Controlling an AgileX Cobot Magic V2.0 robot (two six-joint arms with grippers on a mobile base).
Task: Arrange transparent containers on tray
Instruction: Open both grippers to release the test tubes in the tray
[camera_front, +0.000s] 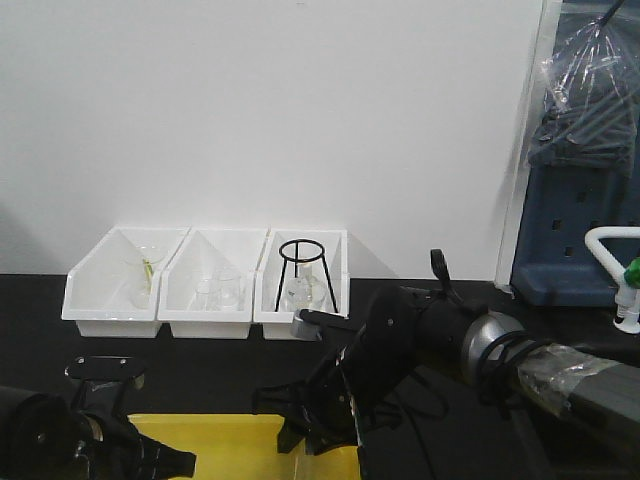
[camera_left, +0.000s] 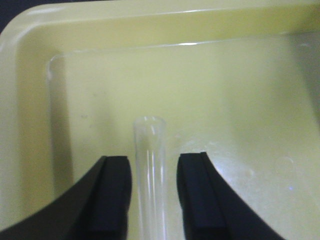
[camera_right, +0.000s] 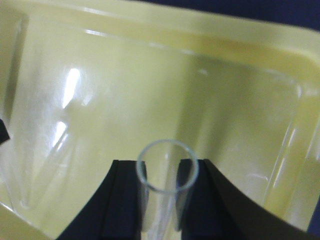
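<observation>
The yellow tray (camera_front: 220, 440) lies at the front edge of the black bench, and both arms reach down into it. In the left wrist view a clear test tube (camera_left: 149, 150) lies on the tray floor (camera_left: 150, 25), rim pointing away. My left gripper (camera_left: 154, 160) straddles it open, with a clear gap on the right side. In the right wrist view my right gripper (camera_right: 160, 167) is shut on the second test tube (camera_right: 162, 215), whose round rim tilts up toward the camera above the tray (camera_right: 225, 40). In the front view only the second tube shows, faintly, below my right gripper's fingers.
Three white slanted bins (camera_front: 210, 290) stand against the back wall, holding clear beakers and a flask under a black ring stand (camera_front: 300, 265). A blue rack (camera_front: 580, 220) and a white fixture (camera_front: 610, 240) stand at the right.
</observation>
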